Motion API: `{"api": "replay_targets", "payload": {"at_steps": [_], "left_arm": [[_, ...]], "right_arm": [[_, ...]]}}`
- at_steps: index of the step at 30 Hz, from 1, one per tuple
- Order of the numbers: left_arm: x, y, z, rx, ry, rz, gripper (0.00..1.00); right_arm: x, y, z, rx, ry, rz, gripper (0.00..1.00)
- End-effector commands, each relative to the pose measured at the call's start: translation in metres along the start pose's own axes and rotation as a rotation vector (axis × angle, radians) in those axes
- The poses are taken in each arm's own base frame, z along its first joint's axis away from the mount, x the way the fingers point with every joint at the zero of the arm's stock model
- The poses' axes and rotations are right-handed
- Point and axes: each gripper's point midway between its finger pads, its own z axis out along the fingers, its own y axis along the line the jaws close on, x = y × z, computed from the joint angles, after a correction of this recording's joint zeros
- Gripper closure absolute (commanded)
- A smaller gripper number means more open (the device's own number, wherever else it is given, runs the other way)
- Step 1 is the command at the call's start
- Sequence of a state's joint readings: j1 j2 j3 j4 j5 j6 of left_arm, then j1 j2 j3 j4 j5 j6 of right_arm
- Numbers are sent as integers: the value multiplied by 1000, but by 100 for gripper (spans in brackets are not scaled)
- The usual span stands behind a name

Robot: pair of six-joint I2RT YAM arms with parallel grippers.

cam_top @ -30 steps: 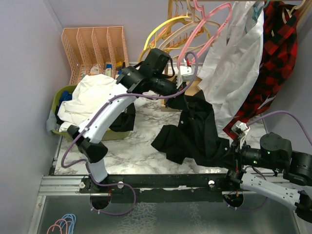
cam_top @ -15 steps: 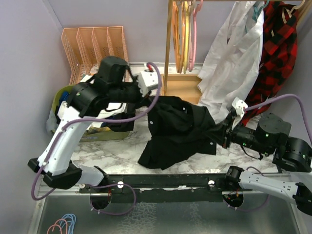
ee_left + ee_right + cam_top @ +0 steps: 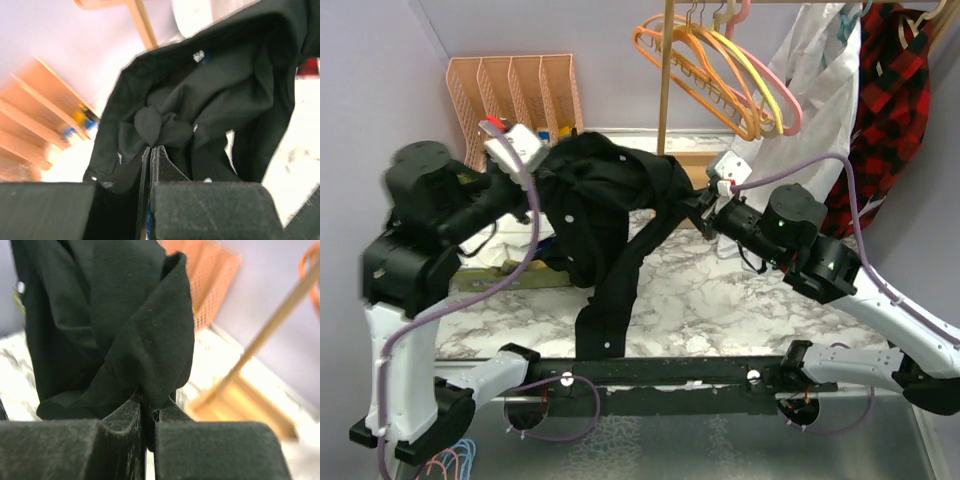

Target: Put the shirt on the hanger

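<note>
The black shirt hangs stretched in the air between my two grippers, above the marble table. One long part droops down to the front rail. My left gripper is shut on the shirt's left end; in the left wrist view the cloth is bunched at the fingertips, and a neck label shows. My right gripper is shut on the right end; in the right wrist view a fold is pinched between the pads. The pink hanger hangs on the rack with orange and yellow ones, up and right of the shirt.
A wooden rack pole stands behind the shirt. A white shirt and a red-and-black plaid shirt hang at the right. A peach file organiser stands at the back left. Loose hangers lie at the bottom left.
Both grippers have lifted the shirt off the table and carried it up and to the left. The left arm swung far left. The hangers on the rack have swung out to the right.
</note>
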State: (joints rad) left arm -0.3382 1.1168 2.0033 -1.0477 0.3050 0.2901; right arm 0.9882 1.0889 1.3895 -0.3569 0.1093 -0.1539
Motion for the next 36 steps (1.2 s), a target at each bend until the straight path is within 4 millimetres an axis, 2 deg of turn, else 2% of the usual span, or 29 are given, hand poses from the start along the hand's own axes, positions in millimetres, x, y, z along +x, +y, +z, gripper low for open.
{"api": "replay_targets", "payload": {"at_steps": [1,2,3,4,5,8,9,11,14,15,16,18,20,24,28,30,32,34,36], "left_arm": [[122,-51,76,279,250,-309,100],[142,-57,84,300,279,-358,100],[153,-59,90,303,293,-381,100],[178,-67,96,321,342,-414,100],[193,-73,100,344,378,-440,100],[225,-96,107,425,473,-473,100],[233,-107,109,447,504,-453,100],[245,-127,110,489,569,-382,100],[263,-152,107,566,663,-333,100],[267,-158,105,596,684,-336,100],[271,-165,102,628,706,-333,100],[277,-175,97,666,728,-309,100],[286,-179,94,667,764,-279,100],[316,-186,86,639,880,-199,99],[315,-194,81,663,900,-113,95],[312,-197,79,681,894,-102,94],[310,-198,77,686,896,-85,91],[313,-197,77,670,911,-58,87],[314,-195,77,659,918,-40,79]], "right_arm": [[73,-12,-15,95,26,170,99],[99,-9,-22,110,54,231,99],[122,-4,-30,123,72,302,99],[139,1,-41,130,73,363,99],[156,8,-48,127,82,423,99],[205,20,-70,158,146,561,92],[217,23,-76,166,165,592,84],[233,30,-86,159,187,646,62],[253,39,-97,156,226,693,24],[259,39,-101,163,244,695,8],[265,37,-104,189,261,701,0],[262,33,-107,212,254,704,1],[249,19,-108,268,221,695,1],[209,-16,-107,403,142,650,1],[185,-48,-102,567,100,645,1],[168,-41,-80,473,60,587,1],[163,-17,-49,313,72,539,1],[182,8,-21,197,167,536,1],[210,34,0,110,271,579,1]]}}
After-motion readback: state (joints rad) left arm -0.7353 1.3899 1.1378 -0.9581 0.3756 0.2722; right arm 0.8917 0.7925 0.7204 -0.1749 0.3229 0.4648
